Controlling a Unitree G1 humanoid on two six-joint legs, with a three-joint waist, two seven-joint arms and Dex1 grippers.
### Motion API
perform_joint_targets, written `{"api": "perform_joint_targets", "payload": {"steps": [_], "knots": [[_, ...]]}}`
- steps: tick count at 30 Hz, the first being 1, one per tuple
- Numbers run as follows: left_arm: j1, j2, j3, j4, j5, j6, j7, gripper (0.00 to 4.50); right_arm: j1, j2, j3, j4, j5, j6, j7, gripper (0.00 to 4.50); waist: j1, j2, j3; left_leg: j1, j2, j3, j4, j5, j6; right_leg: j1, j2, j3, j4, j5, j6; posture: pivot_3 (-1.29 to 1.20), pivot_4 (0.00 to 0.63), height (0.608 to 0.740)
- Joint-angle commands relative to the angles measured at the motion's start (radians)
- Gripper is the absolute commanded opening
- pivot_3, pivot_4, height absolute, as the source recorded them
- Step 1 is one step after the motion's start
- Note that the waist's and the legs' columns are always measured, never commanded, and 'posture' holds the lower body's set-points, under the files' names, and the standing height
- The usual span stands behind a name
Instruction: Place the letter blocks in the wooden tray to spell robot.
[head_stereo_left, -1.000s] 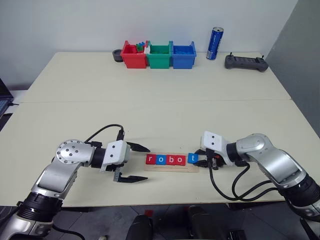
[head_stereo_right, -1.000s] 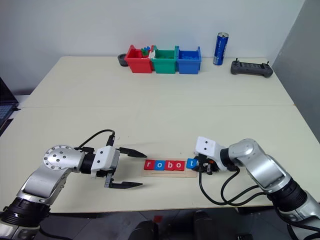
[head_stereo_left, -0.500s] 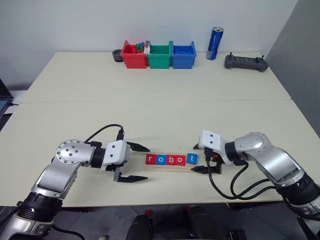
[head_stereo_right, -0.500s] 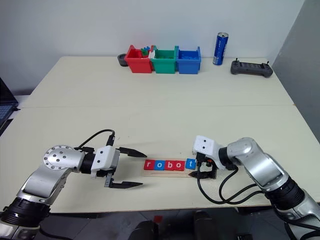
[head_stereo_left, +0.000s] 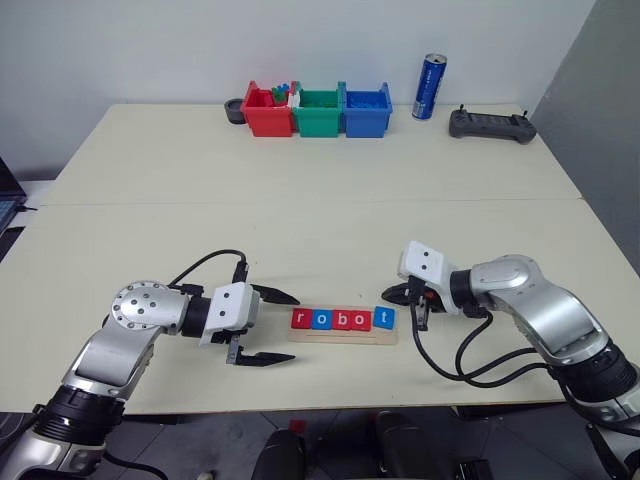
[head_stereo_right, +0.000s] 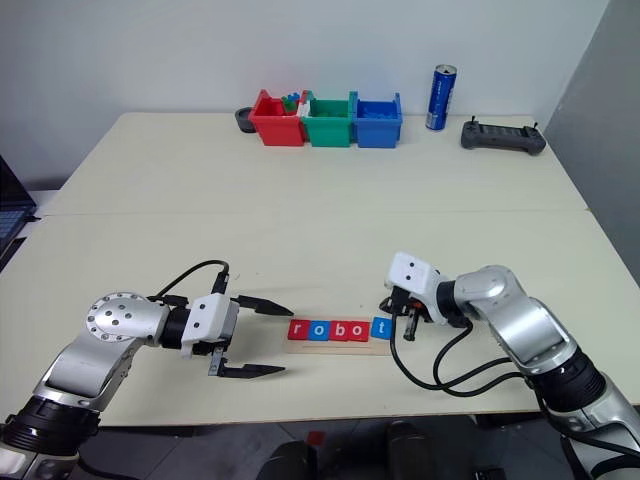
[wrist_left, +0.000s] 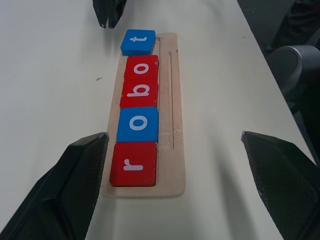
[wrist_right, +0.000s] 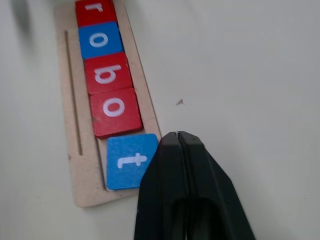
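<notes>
Letter blocks (head_stereo_left: 343, 318) fill wooden tray (head_stereo_left: 342, 335); right end effector (wrist_right: 178, 145) closed beside "t"; left end effector (head_stereo_left: 284, 327) spread wide.

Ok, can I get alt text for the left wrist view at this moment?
Five letter tiles spell r, o, b, o, t along a pale wooden tray on a cream table, the blue t tile slightly skewed and overhanging the tray's edge. The open left gripper frames the near end; the shut right gripper hangs past the t.
</notes>
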Motion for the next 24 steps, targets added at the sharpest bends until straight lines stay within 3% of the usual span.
{"api": "perform_joint_targets", "payload": {"steps": [1, 17, 24], "knots": [[-0.007, 0.008, 0.019, -0.021, -0.008, 0.001, 0.004, 4.50, -0.031, -0.002, 0.020, -0.005, -0.025, -0.028, 0.017, 0.03, 0.000, 0.000, 0.000, 0.000, 0.000, 0.000, 0.000, 0.000, 0.000, 0.000, 0.000, 0.000, 0.000, 0.000, 0.000, 0.00, 0.150, 0.740], [0.013, 0.013, 0.029, -0.031, -0.009, 0.003, 0.008, 4.50, -0.005, 0.004, 0.049, -0.071, -0.013, -0.012, 0.063, 0.03, 0.000, 0.000, 0.000, 0.000, 0.000, 0.000, 0.000, 0.000, 0.000, 0.000, 0.000, 0.000, 0.000, 0.000, 0.000, 0.00, 0.150, 0.740], [0.017, 0.010, 0.027, -0.036, -0.007, 0.005, 0.013, 4.50, -0.019, 0.034, -0.008, -0.071, 0.010, 0.010, 0.033, 0.03, 0.000, 0.000, 0.000, 0.000, 0.000, 0.000, 0.000, 0.000, 0.000, 0.000, 0.000, 0.000, 0.000, 0.000, 0.000, 0.00, 0.150, 0.740]]}}
